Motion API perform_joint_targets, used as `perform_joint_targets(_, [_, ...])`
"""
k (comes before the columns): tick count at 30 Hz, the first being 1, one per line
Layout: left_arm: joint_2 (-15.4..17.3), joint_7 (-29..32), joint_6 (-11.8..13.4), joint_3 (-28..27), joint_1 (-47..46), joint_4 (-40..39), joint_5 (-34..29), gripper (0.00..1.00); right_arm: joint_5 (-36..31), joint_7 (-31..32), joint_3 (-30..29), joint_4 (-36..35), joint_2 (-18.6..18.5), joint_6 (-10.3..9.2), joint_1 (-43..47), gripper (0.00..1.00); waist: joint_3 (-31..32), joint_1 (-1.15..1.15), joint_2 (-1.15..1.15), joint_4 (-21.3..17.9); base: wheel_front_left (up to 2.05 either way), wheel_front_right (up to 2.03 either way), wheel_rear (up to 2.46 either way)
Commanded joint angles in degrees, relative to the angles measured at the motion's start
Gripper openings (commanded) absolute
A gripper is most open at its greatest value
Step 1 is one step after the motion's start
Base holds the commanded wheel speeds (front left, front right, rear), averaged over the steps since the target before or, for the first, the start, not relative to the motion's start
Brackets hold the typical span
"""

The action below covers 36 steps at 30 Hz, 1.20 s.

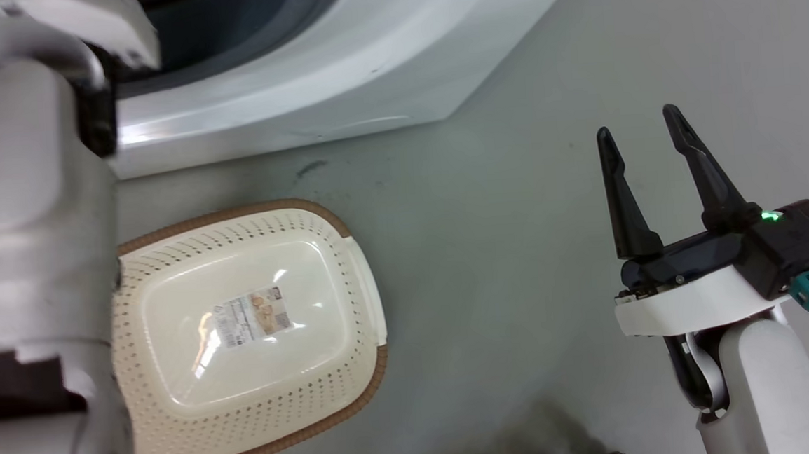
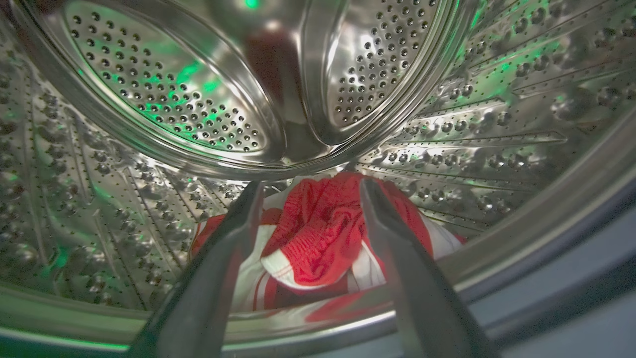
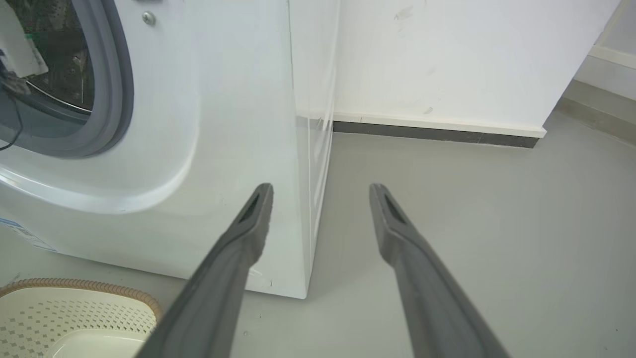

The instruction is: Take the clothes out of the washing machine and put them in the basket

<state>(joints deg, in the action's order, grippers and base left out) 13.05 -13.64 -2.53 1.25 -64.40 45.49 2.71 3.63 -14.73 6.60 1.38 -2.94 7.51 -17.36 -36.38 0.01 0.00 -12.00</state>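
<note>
Inside the steel drum, the left gripper is spread wide, its fingers flanking the red garments at lower centre, apparently lining up a grasp. The empty basket sits lower left, near the washing machine, handy for dropping; the right gripper hangs released at right.

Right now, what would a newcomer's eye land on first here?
The red clothes, bunched at the bottom of the shiny perforated drum and straddled by the open left gripper. Next, the basket on the grey floor in front of the washing machine, with just a label on its bottom. The right gripper hangs open above the floor to the basket's right.
</note>
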Motion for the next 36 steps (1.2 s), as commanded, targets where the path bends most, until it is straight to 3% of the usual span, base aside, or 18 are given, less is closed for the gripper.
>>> perform_joint_targets(1, [0.4, 0.6, -0.3, 0.2, -1.8, 1.4, -0.5, 1.0, 0.3, -0.3, 0.4, 0.0, 0.1, -0.04, -1.1, 1.0, -2.1, -0.01, 0.0, -1.9, 0.0, 0.0, 0.0])
perform_joint_targets(11, [5.6, 10.8, -2.1, 2.1, -16.8, 14.2, -1.6, 1.0, 3.2, -0.5, 3.7, -0.3, 0.1, -0.04, -2.0, 1.0, -5.5, -0.01, 0.0, -5.4, 0.0, 0.0, 0.0])
perform_joint_targets(19, [8.3, 24.2, -3.9, 2.8, -24.7, 21.8, -0.3, 1.0, 5.8, -0.5, 7.0, 0.0, 0.1, -0.04, -1.5, 1.0, -6.8, -0.01, 0.0, -8.9, 0.0, 0.0, 0.0])
perform_joint_targets(34, [8.7, 48.1, -3.7, 1.7, -28.6, 27.9, 3.7, 1.0, 7.8, -0.5, 9.9, 0.2, 0.1, -0.04, -2.0, 1.0, -8.6, -0.01, 0.0, -11.9, 0.0, 0.0, 0.0])
perform_joint_targets(35, [8.7, 48.9, -3.8, 1.4, -28.6, 28.1, 4.2, 0.58, 7.9, -0.5, 9.9, 0.1, 0.1, -0.04, -2.0, 1.0, -8.7, -0.01, 0.0, -12.0, 0.0, 0.0, 0.0])
perform_joint_targets(36, [8.8, 49.2, -3.7, 1.0, -28.8, 28.0, 4.7, 0.27, 8.0, -0.5, 10.0, 0.1, 0.1, -0.04, -2.1, 1.0, -8.7, -0.01, 0.0, -12.1, 0.0, 0.0, 0.0])
